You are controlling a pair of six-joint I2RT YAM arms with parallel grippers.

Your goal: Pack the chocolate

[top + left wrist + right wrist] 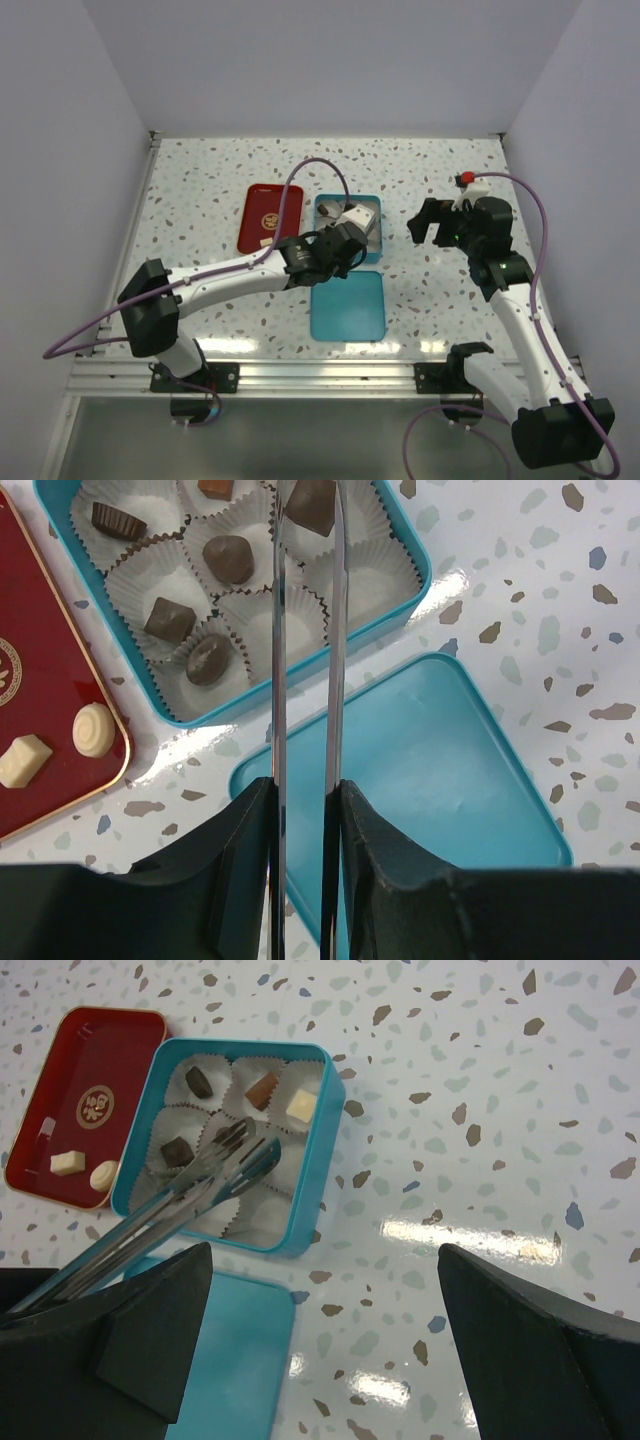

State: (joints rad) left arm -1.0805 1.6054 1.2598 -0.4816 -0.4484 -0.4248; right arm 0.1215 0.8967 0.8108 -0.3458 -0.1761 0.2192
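Note:
My left gripper (305, 790) is shut on a pair of metal tongs (278, 680). The tong tips pinch a brown chocolate (311, 505) over a paper cup in the teal tin (420, 570). Several more brown pieces, such as one (228, 558) near the middle, sit in other cups. Two cream pieces (94, 729) lie on the red tray (50, 680) left of the tin. The right wrist view shows the tongs (200, 1175) reaching into the tin (310, 1150). My right gripper (325, 1260) hangs open over bare table to the right of the tin, holding nothing.
The teal lid (348, 305) lies flat just in front of the tin (322, 203), under my left wrist. The red tray (270, 217) sits to the tin's left. White walls enclose the speckled table on three sides.

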